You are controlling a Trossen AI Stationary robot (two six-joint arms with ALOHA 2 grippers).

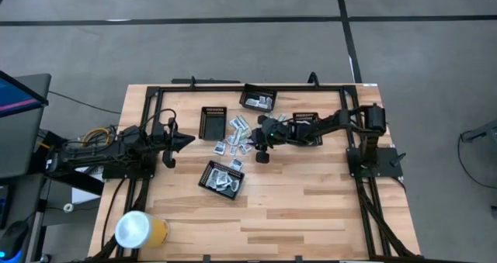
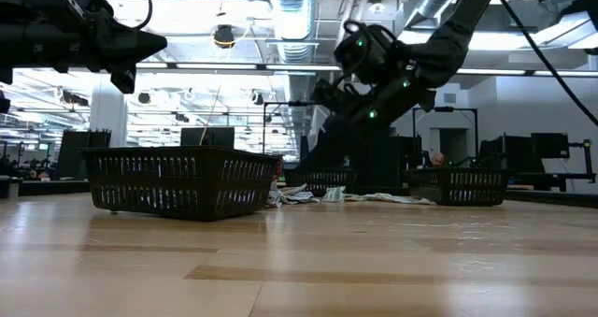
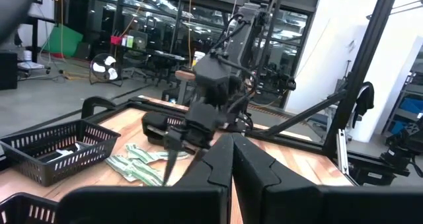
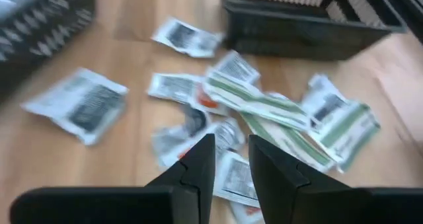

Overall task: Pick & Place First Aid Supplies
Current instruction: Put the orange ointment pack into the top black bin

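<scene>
The first aid supplies [image 1: 237, 139] lie in a loose pile on the wooden table between the black mesh trays: white sachets and pale green-white strips [image 4: 264, 108]. My right gripper [image 4: 231, 151] slants down over the pile from the table's right side. It is open by a narrow gap, with nothing between its fingers. In the high view it stands at the pile's right edge [image 1: 252, 141]. My left gripper [image 1: 189, 141] waits shut at the table's left, held above the wood and pointing toward the pile [image 3: 142, 161].
An empty tray [image 1: 213, 123] stands left of the pile. A tray with packets [image 1: 258, 100] stands at the far side and another with packets [image 1: 223, 178] on the near side. A fourth tray [image 1: 307, 127] lies under the right arm. A yellow-white cup [image 1: 140, 230] stands near left.
</scene>
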